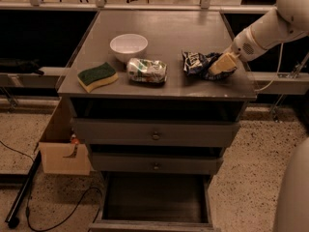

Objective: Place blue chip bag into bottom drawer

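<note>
The blue chip bag (195,62) lies on the right part of the grey cabinet's top (159,30), dark and wrinkled with white lettering. My gripper (221,65) reaches in from the right on the white arm and sits right against the bag's right end, overlapping it, low over the cabinet top. The bottom drawer (154,199) is pulled open at the foot of the cabinet, with its dark inside showing and nothing visible in it.
A white bowl (128,46), a green-and-white packet (147,70) and a green-and-yellow sponge (97,76) sit on the left half of the top. Two knobbed drawers (155,135) are slightly open. A cardboard box (63,153) and a cable (53,221) lie at the left on the floor.
</note>
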`<move>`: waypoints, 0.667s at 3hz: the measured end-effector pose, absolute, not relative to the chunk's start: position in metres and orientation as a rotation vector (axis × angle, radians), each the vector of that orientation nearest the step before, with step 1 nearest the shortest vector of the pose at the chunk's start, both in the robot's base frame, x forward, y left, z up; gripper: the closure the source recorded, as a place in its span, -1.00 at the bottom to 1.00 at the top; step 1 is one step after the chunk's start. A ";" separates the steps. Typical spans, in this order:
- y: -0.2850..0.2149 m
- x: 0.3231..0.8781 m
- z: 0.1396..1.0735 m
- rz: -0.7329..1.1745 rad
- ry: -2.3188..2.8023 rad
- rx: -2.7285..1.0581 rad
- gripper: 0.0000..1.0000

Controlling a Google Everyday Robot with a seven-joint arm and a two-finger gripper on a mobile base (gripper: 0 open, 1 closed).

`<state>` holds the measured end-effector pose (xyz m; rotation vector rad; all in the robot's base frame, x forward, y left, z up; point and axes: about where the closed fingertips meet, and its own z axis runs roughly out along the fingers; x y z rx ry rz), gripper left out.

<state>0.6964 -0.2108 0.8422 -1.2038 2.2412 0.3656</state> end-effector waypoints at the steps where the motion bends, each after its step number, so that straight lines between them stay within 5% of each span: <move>1: -0.211 0.696 0.842 0.363 2.247 -1.206 1.00; 2: -0.223 0.682 0.856 0.341 2.262 -1.200 1.00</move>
